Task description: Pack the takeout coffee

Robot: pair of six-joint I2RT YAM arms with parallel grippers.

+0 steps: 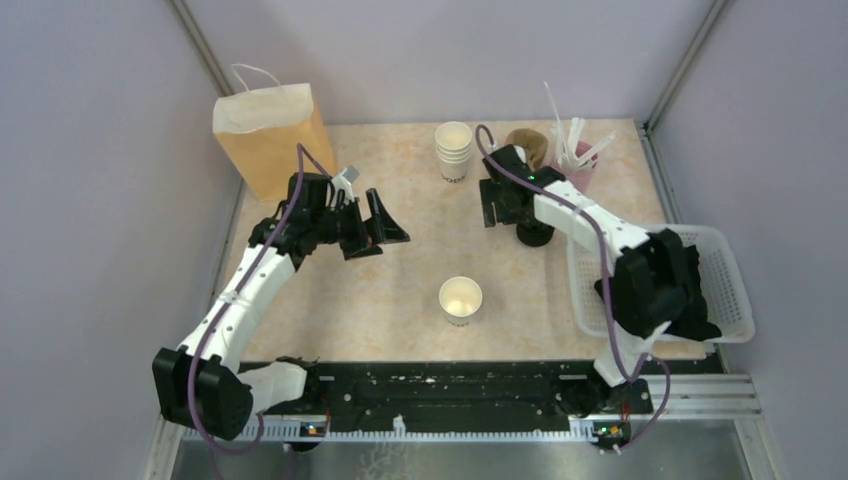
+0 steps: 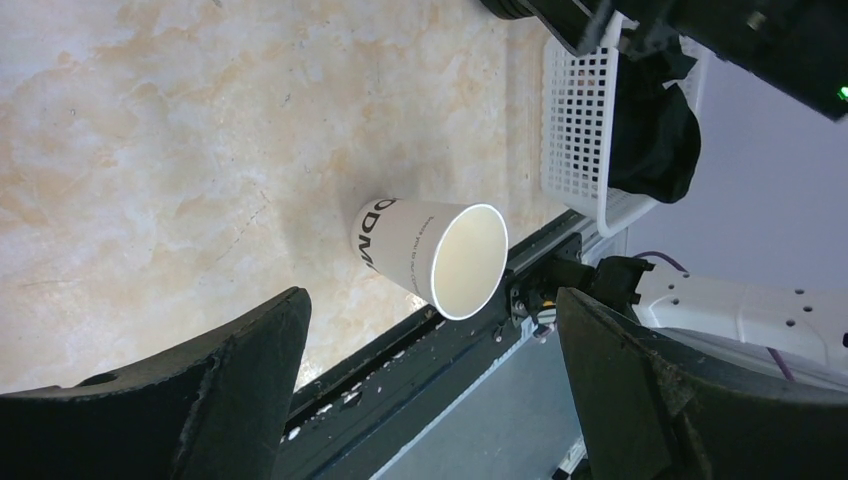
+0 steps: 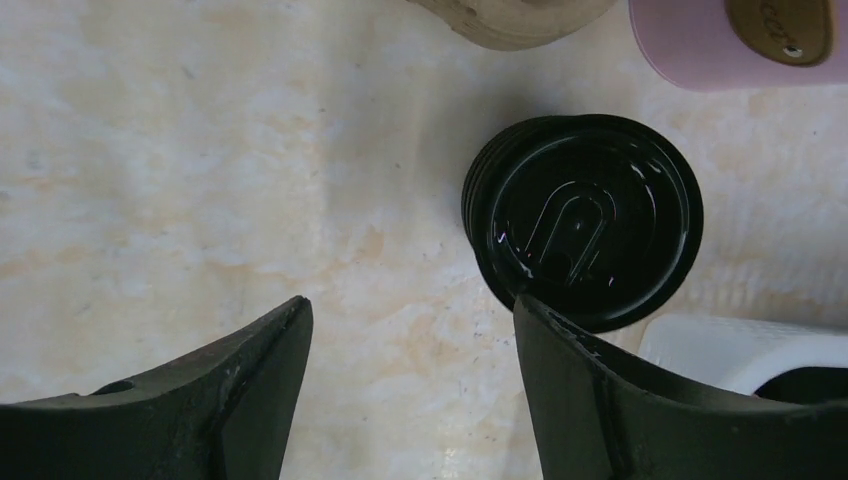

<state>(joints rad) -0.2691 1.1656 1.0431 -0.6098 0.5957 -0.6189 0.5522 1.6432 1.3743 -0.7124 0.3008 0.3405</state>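
No cup with a black lid shows in any view. A single lidless white paper cup (image 1: 460,299) stands upright at the front middle of the table; it also shows in the left wrist view (image 2: 420,250). A pile of black lids (image 1: 535,234) lies right of centre and shows in the right wrist view (image 3: 585,220). My left gripper (image 1: 372,235) is open and empty, left of and beyond the cup (image 2: 432,305). My right gripper (image 1: 508,214) is open and empty over bare table, its right finger (image 3: 600,400) at the lid pile's edge.
A brown paper bag (image 1: 270,135) stands at the back left. A stack of lidless white cups (image 1: 453,150) is at the back centre. A pink cup with straws (image 1: 580,160) and a brown object (image 1: 527,145) are at the back right. A white basket (image 1: 735,290) sits at the right edge.
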